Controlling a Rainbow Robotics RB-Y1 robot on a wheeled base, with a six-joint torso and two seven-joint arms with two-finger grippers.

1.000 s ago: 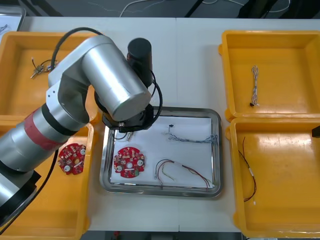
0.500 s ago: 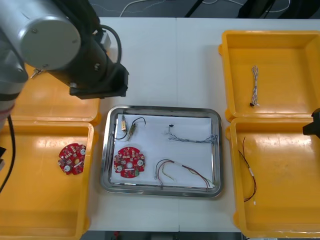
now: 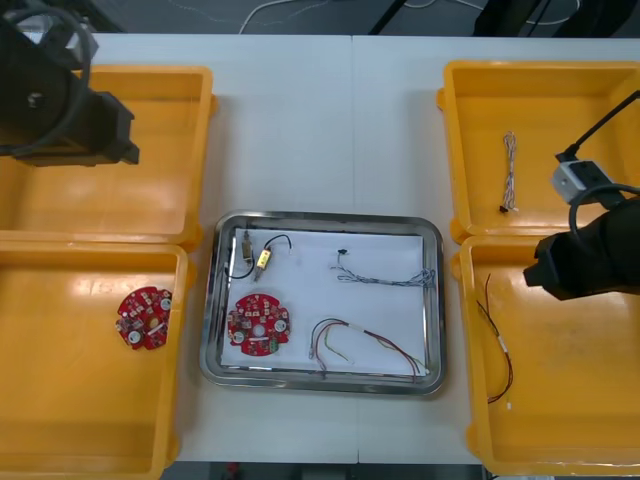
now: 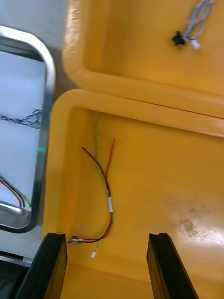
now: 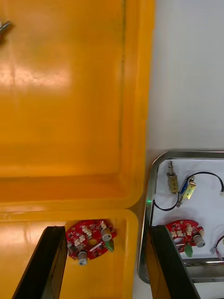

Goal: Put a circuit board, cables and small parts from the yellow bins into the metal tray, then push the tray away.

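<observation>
The right gripper (image 4: 106, 239) is hovering over the near-right yellow bin (image 4: 154, 177), which is sitting just beside the metal tray (image 3: 434, 300) on the tray's right. Its black fingers are standing wide apart, grasping nothing and touching nothing. A red and black cable (image 4: 110, 203) is lying on that bin's floor, close to the wall facing the tray. It is falling between the two fingers, nearer the tray-side one. Its long axis is running roughly parallel to the tray's right rim, and so across the line on which the fingers would be closing. By this layout the right arm is by far the nearer one to that cable, and a descent with a small shift toward the tray would likely be bracketing the strand near its white sleeve. Inside the tray a circuit board (image 3: 257, 325), small metal parts (image 3: 262, 257), a blue and white cable (image 3: 385, 279) and a red and yellow cable (image 3: 372, 335) are already lying. It is therefore hard to judge whether another pick or the push of the tray is coming next. The left gripper (image 5: 106, 230) is hanging released and empty over the far-left yellow bin (image 3: 150, 200), well apart from the tray. A spare circuit board (image 3: 144, 317) is lying in the near-left yellow bin (image 3: 90, 400), just beside the tray's left rim.
</observation>
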